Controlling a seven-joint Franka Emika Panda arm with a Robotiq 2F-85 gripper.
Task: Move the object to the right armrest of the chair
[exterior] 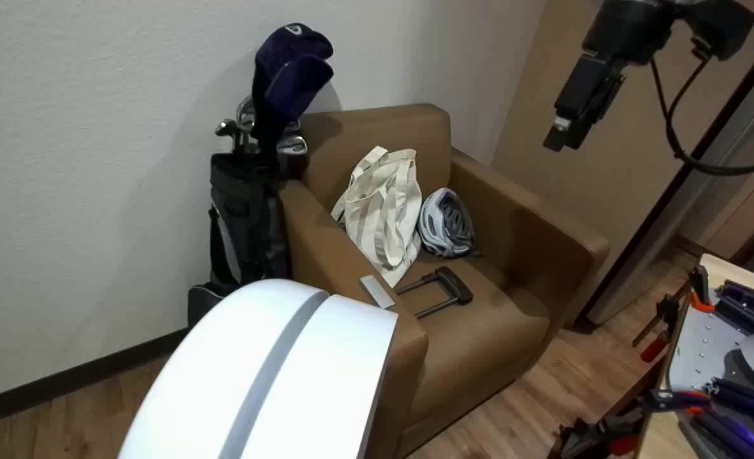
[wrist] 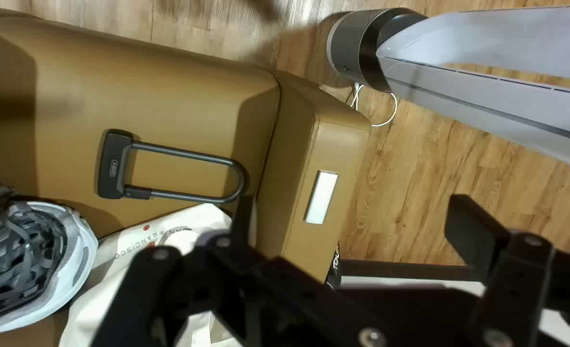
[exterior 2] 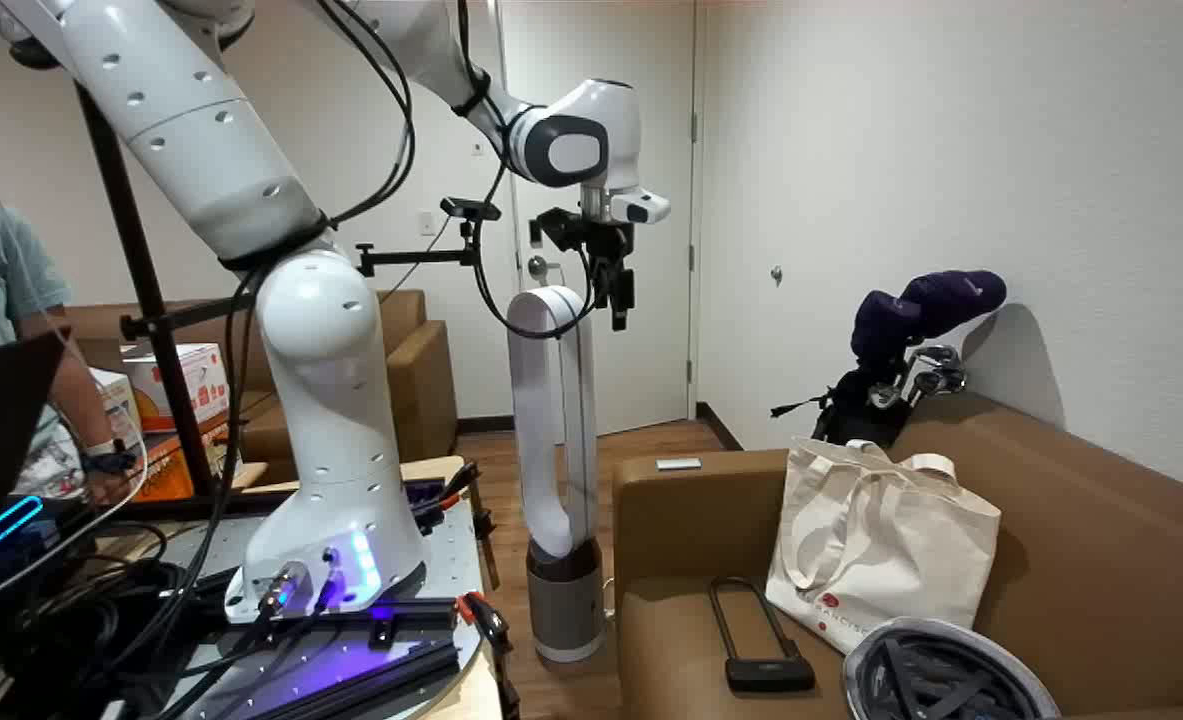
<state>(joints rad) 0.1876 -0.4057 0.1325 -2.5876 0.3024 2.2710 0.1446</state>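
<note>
Bar point(wrist: 321, 197) lies on a chair armrest point(wrist: 340, 149). Only the wrist view shows the end effector point(wrist: 354, 217) spread wide.

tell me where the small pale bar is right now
In the wrist view, the small pale bar lies right of the U-lock, on top of a brown armrest; in an exterior view, the golf bag stands beside that armrest.

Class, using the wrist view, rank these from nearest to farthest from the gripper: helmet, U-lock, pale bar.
1. Pale bar, on the armrest, left of the middle of the open gripper.
2. U-lock, on the seat, farther left.
3. Helmet, at the lower left, beside the tote bag.
</note>
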